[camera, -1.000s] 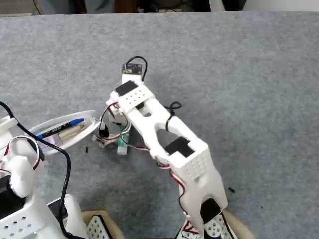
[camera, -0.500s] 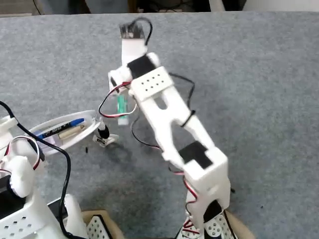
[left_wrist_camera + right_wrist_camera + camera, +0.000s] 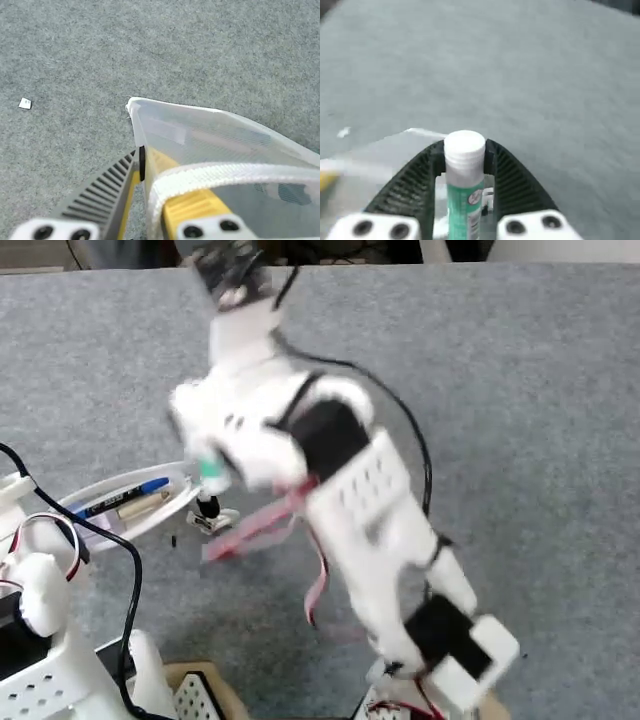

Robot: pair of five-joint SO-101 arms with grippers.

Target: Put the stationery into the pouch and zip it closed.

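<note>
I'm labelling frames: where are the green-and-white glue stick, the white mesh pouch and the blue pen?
green-and-white glue stick [image 3: 463, 195]: right wrist view, on its green label.
white mesh pouch [image 3: 210, 136]: left wrist view, on its mesh side wall.
blue pen [image 3: 122, 496]: high view, middle of the barrel.

1. You're working over a grey, felt-like table [image 3: 520, 380].
2. The pouch [image 3: 125, 502] lies on it toward the left side.
3. A small black-and-metal item [image 3: 208, 514] sits just beside the pouch.
4. A tiny white scrap [image 3: 25, 103] lies near the pouch's corner.
</note>
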